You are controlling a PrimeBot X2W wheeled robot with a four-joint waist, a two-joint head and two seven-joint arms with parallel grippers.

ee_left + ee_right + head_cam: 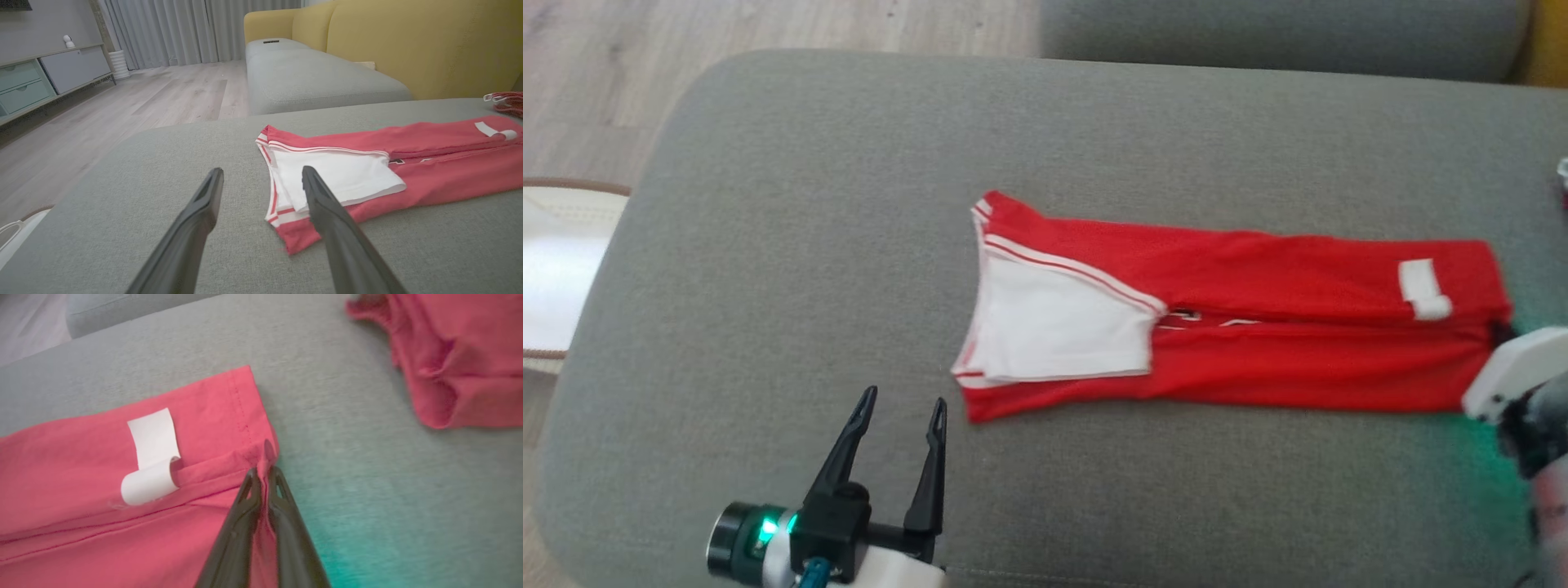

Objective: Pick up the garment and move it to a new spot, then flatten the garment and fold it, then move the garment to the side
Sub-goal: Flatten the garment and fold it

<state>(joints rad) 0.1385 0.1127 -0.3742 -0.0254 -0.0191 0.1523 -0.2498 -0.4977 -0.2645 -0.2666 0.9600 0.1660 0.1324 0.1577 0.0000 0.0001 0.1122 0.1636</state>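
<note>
The garment (1258, 327), red with a white sleeve panel (1054, 327), lies flat and folded into a long strip across a wide grey fabric seat cushion (809, 204). Its sleeve end points to the robot's left and its hem end to the right. A white label (151, 457) curls up near the hem.

The right gripper (264, 471) has its fingers pressed together, pinching a small pleat of red cloth at the hem edge of the garment. A green glow falls on the cushion beside it. The left gripper (905, 398) hovers with its fingers spread, just short of the garment's near sleeve-end corner and holding nothing.

A second bunch of red cloth (470, 355) sits on the same cushion, apart from the hem.

Beyond the cushion is another grey seat cushion (318, 77) with a yellow sofa back (408, 41) behind it. The floor (122, 110) is pale wood planking. Grey curtains (184, 28) hang along the far wall, and a low cabinet (41, 73) with pale green drawers stands at the side.
</note>
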